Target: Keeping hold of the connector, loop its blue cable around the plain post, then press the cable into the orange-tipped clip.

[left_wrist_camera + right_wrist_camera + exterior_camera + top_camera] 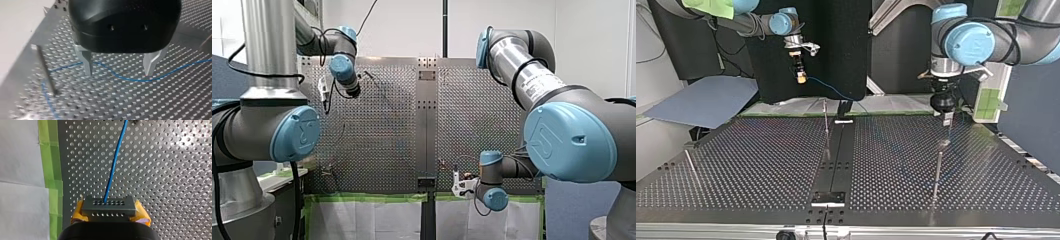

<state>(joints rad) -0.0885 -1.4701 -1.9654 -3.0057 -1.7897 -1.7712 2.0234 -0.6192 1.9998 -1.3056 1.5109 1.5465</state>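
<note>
1. Table [756,165]: perforated, lying under both arms.
2. My left arm [981,42] hangs straight down over the top view's right half. My right arm [756,24] reaches in level above the far edge, wrist turned down.
3. Left gripper [119,73]: metal fingers [87,61] spread wide, tips well above the table, the cable [130,80] running crosswise below both.
4. Right gripper [108,211]: yellow pads [141,216] pinch the connector [108,206], held clear above the table.
5. The cable runs from the connector and passes a thin post [46,67].
</note>
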